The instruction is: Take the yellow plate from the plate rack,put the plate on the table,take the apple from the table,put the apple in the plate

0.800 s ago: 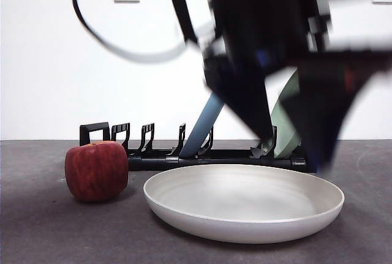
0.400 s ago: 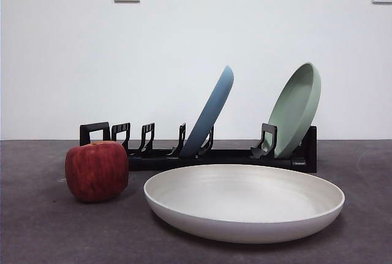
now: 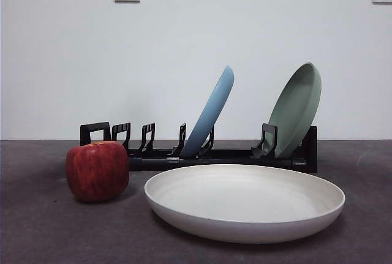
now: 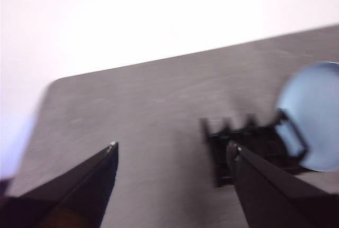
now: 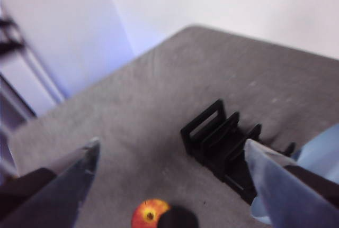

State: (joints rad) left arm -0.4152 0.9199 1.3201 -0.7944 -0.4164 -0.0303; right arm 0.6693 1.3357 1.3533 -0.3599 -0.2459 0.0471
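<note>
A: Where are the plate [image 3: 245,206] and apple [image 3: 97,170] sitting?
B: On the table [image 3: 37,233]; we're holding both grippers, left [image 4: 172,151] part open and right wide open, empty above.

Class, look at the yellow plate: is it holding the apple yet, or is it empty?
Empty. The yellow plate lies flat on the table with a bare inside; the apple sits beside it.

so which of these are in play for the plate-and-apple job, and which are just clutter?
In play: cream plate flat on the table; apple beside it; black rack; right pincer, open above the apple.
Clutter: blue plate, green plate, both leaning in the rack.
</note>
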